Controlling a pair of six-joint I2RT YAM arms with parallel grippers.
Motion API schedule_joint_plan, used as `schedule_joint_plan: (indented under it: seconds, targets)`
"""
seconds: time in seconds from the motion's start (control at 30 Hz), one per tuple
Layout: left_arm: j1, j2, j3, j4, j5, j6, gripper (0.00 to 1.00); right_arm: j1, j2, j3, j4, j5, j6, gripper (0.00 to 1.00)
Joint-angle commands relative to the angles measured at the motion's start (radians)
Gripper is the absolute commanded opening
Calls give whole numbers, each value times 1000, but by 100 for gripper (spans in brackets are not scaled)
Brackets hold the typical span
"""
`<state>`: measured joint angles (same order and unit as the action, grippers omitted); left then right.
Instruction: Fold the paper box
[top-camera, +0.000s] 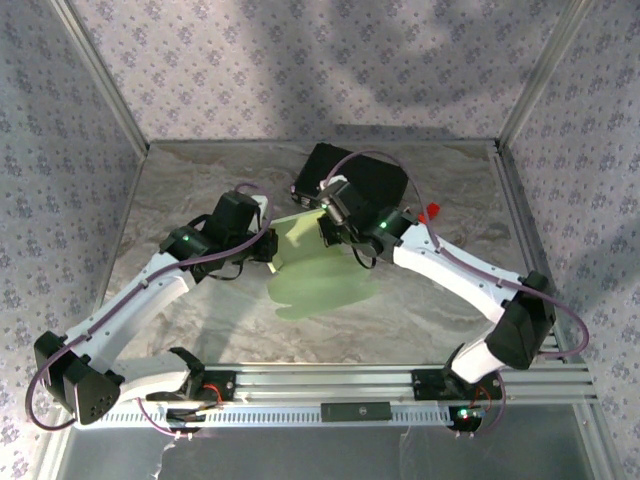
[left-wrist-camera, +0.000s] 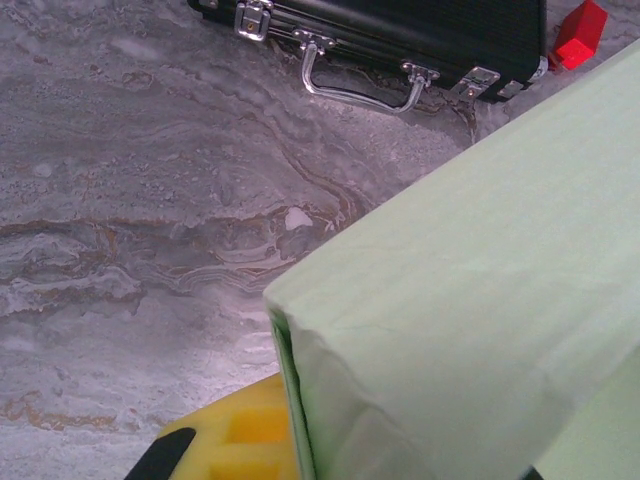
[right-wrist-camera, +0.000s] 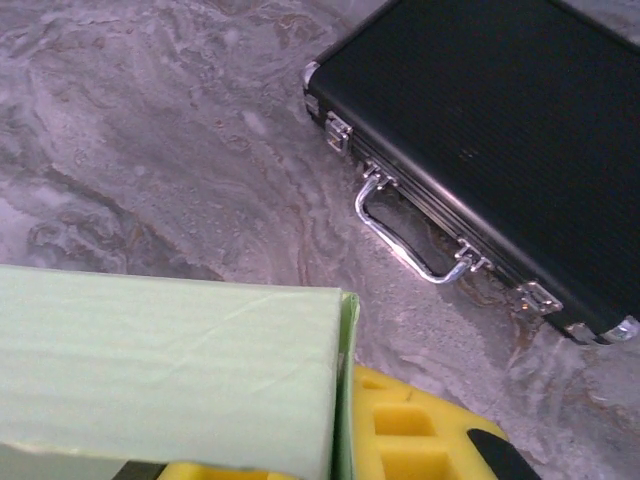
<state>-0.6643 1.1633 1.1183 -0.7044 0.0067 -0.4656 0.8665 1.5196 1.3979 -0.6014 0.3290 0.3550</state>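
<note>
Honestly I'd call left claw (top-camera: 272, 252) and right claw (top-camera: 333, 232) both clamped, with paper box (top-camera: 320, 280) jammed between pads (left-wrist-camera: 235, 440). Could easily crumple that thin wall by squeezing crooked.

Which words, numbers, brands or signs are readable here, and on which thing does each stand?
No text is readable in any view.
paper box: plain green card, no print visible.
black case: no brand or label visible.
dark plate on the front rail: too small to read.
</note>
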Motion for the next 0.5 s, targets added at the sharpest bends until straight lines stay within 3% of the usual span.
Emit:
schedule_joint_plan:
  seconds: [0.0, 0.2, 0.37, 0.47]
  targets:
    - [-20, -9, 36, 12, 39, 4, 0, 12, 28, 38, -38, 136, 22, 0]
    - [-24, -9, 36, 17, 32, -6, 0, 14, 30, 32, -56, 185, 58, 0]
    - [-42, 3, 35, 1, -6, -42, 0, 0, 11, 33, -49, 186, 70, 24]
    - [-61, 14, 33, 5, -24, -58, 0, -2, 11, 42, -50, 187, 65, 25]
